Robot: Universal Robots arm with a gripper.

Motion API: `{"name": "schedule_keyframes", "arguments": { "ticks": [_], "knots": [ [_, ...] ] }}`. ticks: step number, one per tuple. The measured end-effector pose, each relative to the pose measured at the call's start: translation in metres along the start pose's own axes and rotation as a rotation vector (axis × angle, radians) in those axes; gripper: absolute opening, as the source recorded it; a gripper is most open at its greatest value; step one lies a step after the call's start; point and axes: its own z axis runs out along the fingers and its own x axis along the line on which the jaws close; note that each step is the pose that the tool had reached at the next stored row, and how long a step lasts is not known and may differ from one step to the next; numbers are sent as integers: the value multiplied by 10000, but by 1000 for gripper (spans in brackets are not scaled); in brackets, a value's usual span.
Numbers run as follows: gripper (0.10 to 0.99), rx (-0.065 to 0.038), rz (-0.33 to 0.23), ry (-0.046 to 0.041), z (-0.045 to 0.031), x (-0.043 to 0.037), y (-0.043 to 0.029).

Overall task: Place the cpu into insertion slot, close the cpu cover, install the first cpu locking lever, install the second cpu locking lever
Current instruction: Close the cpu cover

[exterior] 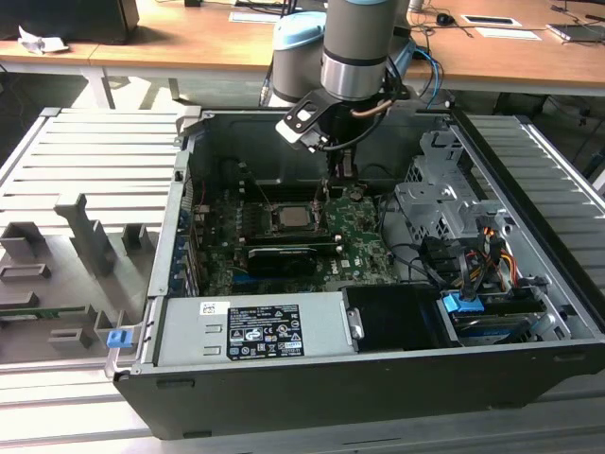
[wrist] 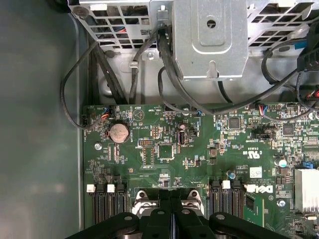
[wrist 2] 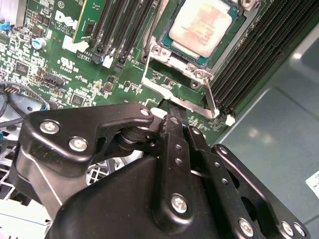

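Gripper [wrist 2: 172,107] is reaching down into the open computer case [exterior: 378,378], over the green motherboard [wrist: 199,149]. Both fingers [wrist: 162,219] are lying pressed together with only a hairline seam showing between them in the first wrist view. The tips are meeting the free edge of the raised cpu cover that is running crosswise right at them. I cannot tell whether the cover is pinched or only touched.

The cpu [wrist 2: 202,27] is sitting flat, silvery top up, in the insertion slot [exterior: 267,223], a little beyond the fingertips. The cpu cover [wrist 2: 175,63] is standing open, its hinged edge between the chip and the tips.

Black memory slots [wrist 2: 124,30] are running along both sides of the socket, flanking the fingers. Farther from the tips, on the side away from the socket, a coin cell [wrist: 119,132] is sitting on the board. A grey metal drive cage [wrist: 209,40] with black cables [wrist: 75,99] is standing past the board's edge.
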Motion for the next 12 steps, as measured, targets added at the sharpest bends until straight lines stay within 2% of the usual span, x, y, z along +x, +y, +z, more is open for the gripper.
{"name": "schedule_keyframes", "arguments": {
  "ticks": [5, 6, 9, 12],
  "knots": [
    [106, -13, 1, 1, 0, 1, -16],
    [106, -52, 1, 1, -1, 0, -58],
    [106, -52, 1, 1, -4, -3, -217],
    [106, -52, 0, 2, 5, -4, -265]
  ]
}}
